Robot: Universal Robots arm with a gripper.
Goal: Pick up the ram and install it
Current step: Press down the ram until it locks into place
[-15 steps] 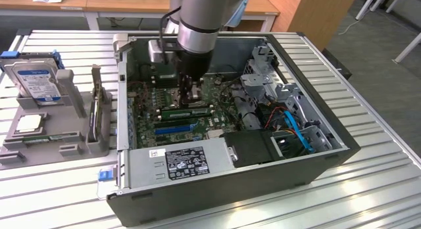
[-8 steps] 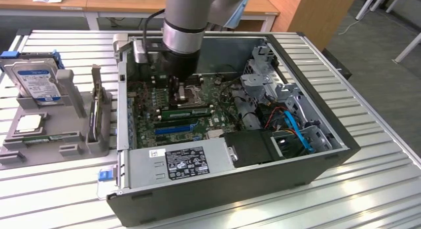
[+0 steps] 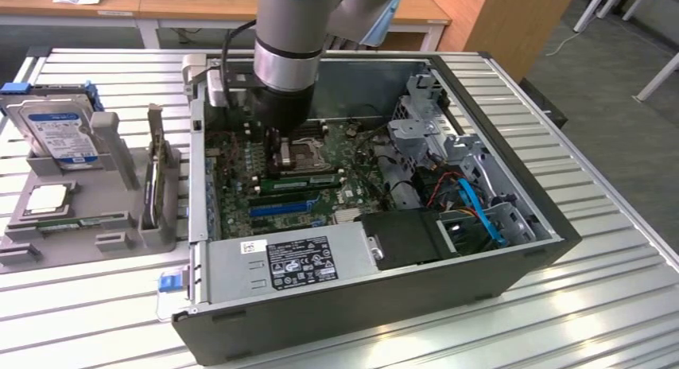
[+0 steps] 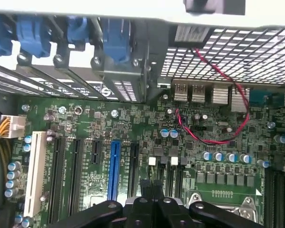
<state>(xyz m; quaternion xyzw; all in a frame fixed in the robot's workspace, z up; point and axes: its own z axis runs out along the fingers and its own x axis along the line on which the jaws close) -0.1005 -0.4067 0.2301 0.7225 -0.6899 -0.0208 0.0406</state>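
From my station I see the arm reaching down into the open computer case [image 3: 530, 250], which lies on its side on the slatted metal table [image 3: 626, 305]. The gripper [image 3: 285, 156] hangs low over the motherboard [image 3: 238, 174], right above the memory slots beside the processor socket [image 3: 302, 156]. In the wrist view the two dark fingers [image 4: 146, 187] of the gripper [image 4: 152, 184] stand pressed together with nothing between them, so it is closed and carrying nothing. Beyond them are the blue expansion slot [image 4: 114, 171], black slots on either side of it, a white slot [image 4: 36, 173] and a red wire [image 4: 228, 85] looping across the board. The ram [image 3: 75, 223] is in the case: I make it out as a narrow green stick in the memory slot just near of the processor socket, close under the gripper. Another green stick lies on the near side of the grey holder on the table, at the exterior view's left, just near of the square silver processor chip [image 3: 48, 198]. A hard drive [image 3: 59, 134] stands upright at the holder's far end, and a card [image 3: 159, 178] stands on edge at the side next to the case. The power supply [image 3: 292, 262] with its label fills the near corner of the case.
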